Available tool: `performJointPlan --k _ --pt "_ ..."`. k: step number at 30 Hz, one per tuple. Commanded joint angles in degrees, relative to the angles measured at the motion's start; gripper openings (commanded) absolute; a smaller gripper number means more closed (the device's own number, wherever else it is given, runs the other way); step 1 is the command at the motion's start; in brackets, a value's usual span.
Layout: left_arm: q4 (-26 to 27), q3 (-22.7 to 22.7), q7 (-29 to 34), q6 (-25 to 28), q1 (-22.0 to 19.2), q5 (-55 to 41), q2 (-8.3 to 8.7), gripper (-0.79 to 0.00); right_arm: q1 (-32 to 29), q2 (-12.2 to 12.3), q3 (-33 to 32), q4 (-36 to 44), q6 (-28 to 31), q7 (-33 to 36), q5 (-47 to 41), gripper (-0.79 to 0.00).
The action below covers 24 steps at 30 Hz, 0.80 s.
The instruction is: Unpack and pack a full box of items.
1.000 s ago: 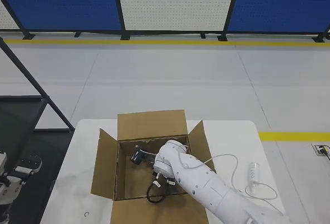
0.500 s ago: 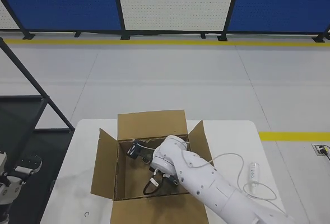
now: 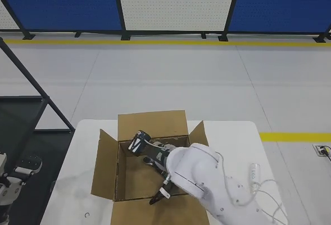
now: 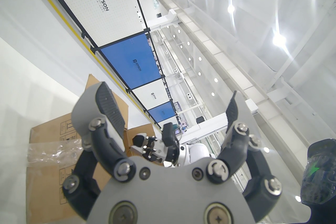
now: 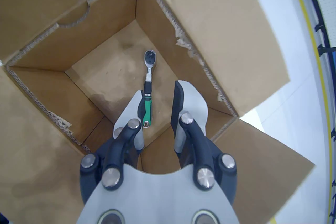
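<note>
Count, top view: one cardboard box [image 3: 153,125] with four flaps spread is seen on one white table [image 3: 84,169]. One white cable hangs from the right arm, and one white tube is laid on the table, apart from the box on its right.
Change, top view: since a second ago the tip of the right arm [image 3: 193,174] has been shifted from the box's middle toward its far wall. Box and tube have been left where they were.
Pose, top view: the right arm is bent over the box's opening, with its bulk across the near right part.
Count, left wrist view: one strip of clear tape is seen on the box's outer side, and one dark wrapped item [image 4: 319,172] at the edge.
Pose, left wrist view: the left gripper [image 4: 168,93] is aimed up at the ceiling, its fingers spread wide with nothing between them.
Count, right wrist view: one green-handled ratchet wrench [image 5: 147,83] is laid flat on the box floor, its head toward one wall.
Pose, right wrist view: the right gripper [image 5: 158,89] is held above the opening, pointed down. Its fingers are parted and nothing is gripped. The wrench lies below them, its handle end partly hidden by one finger.
</note>
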State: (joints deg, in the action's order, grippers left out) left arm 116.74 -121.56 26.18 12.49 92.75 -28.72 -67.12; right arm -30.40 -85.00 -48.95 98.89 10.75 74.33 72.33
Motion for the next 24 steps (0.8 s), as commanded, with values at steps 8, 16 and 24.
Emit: performJointPlan --k 8,16,24 --pt "0.0 0.0 0.0 0.0 0.0 0.0 0.0 0.0 -2.8 1.7 -11.0 14.4 -2.6 4.2 8.7 -0.456" --pt "0.0 0.0 0.0 0.0 0.0 0.0 0.0 0.0 -7.9 3.4 -23.0 19.8 -2.9 9.7 15.1 -0.406" --pt "0.0 0.0 0.0 0.0 0.0 0.0 0.0 0.0 -16.1 4.7 -34.0 19.9 -4.1 12.5 20.7 -0.403"
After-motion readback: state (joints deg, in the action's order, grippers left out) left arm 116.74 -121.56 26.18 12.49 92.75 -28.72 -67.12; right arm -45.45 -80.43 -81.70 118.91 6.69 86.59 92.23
